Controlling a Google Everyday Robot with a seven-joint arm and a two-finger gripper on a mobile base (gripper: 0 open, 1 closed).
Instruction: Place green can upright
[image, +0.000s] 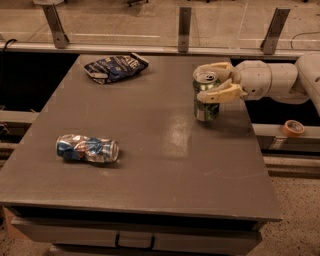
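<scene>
The green can (206, 106) stands upright on the grey table (150, 150), near its right edge, with its silver pull-tab top facing up. My gripper (201, 84) reaches in from the right and is shut around the can's upper half. One cream finger (214, 66) curves behind the top and the other finger (220, 95) crosses the front. The can's base appears to rest on the tabletop.
A crushed blue-and-silver can (87, 148) lies on its side at the front left. A dark blue chip bag (115, 66) lies at the back of the table. A roll of tape (293, 128) sits on a ledge off the right edge. Metal railing posts stand behind.
</scene>
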